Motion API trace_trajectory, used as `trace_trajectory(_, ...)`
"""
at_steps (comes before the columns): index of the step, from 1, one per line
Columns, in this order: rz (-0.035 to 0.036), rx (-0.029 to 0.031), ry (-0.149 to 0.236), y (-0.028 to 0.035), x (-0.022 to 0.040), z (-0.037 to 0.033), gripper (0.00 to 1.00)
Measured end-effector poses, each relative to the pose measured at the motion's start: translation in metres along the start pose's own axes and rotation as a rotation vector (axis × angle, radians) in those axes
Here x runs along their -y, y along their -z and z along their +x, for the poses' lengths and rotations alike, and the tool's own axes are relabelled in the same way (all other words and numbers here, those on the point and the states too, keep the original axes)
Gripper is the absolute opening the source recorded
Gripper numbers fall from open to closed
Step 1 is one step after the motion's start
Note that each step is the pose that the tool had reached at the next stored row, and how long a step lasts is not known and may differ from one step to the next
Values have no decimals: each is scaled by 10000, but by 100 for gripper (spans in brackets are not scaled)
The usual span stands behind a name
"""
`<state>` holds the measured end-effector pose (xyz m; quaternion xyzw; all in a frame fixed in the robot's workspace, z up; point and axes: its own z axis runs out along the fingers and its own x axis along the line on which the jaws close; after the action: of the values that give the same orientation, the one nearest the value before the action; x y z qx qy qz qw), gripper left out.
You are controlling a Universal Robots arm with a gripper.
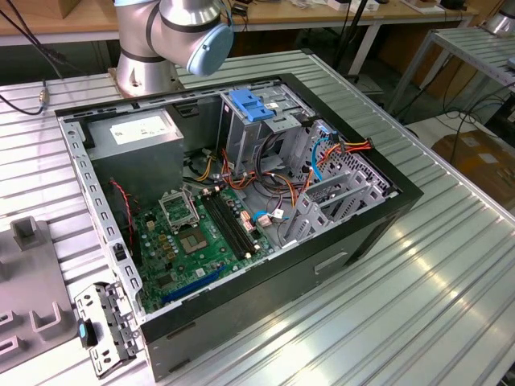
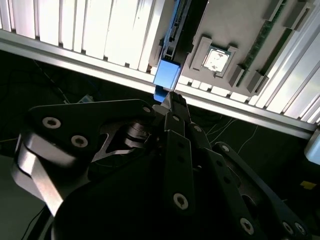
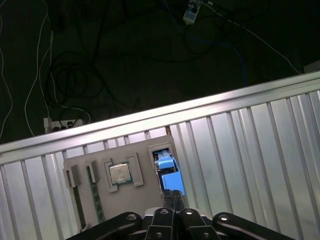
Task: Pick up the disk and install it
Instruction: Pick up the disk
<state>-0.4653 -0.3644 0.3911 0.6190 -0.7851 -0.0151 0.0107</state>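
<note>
pincer [image 2: 172,102]: fingers together, tips at blue end of disk [image 2: 166,75] | contact unclear | disk body standing up from tray [image 2: 235,40] slot

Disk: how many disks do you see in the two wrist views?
1. The disk stands on edge in a slot of the grey tray, next to the processor chip, in front of the gripper. Others may be hidden from these cameras.

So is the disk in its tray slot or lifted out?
In the slot: in both wrist views the disk sits inside the grey tray's cut-out, with the gripper right at it.
</note>
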Motion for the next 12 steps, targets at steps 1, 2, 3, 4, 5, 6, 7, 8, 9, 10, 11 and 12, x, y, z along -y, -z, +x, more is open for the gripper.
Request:
trace_trajectory(1,46,-4,18,-2,-1,-1,11)
trace_trajectory(2,138,1,60,-5,-2,-4,11)
trace_trajectory(3,231,12,99,-6,-2,-9,11)
trace_trajectory(4,381,26,144,-8,-3,-13,11)
trace_trajectory(5,496,39,172,-10,-3,-15,11)
trace_trajectory(6,601,50,199,-11,-4,-16,11)
trace_trajectory(7,685,54,226,-13,-4,-17,11)
trace_trajectory(8,695,43,448,-28,-4,-16,11)
trace_trajectory(9,695,42,548,-48,-11,-15,17)
trace_trajectory(10,694,40,588,-64,-21,-13,24)
trace_trajectory(11,693,41,643,-111,-47,-6,36)
trace_trajectory(12,692,41,647,-155,-57,-2,42)
